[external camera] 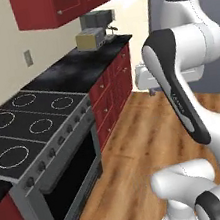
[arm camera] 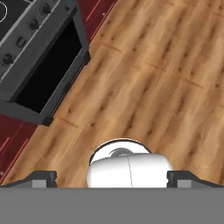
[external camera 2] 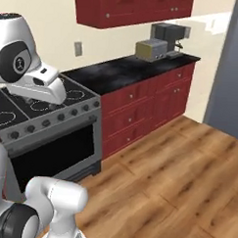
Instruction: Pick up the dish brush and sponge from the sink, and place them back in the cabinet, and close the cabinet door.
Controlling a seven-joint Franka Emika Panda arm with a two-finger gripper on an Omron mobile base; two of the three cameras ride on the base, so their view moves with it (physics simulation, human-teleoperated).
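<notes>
- over the wood floor (arm camera: 166, 87) beside the oven (arm camera: 41, 65), the gripper (arm camera: 111, 179) hangs with jaws wide apart, holding nothing.
- brush, sponge and sink: where they are, i cannot tell.
- judging by this, every step is left: fetching, stowing, closing.

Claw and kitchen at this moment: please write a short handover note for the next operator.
Claw: open and empty, hanging above the wooden floor in front of the oven.
Job's things: upper red cabinets are on the wall over the black counter; their visible doors look shut.
Done: nothing, as far as can be seen.
Left: get to the sink, fetch brush and sponge, put them in the cabinet, close its door.
</notes>
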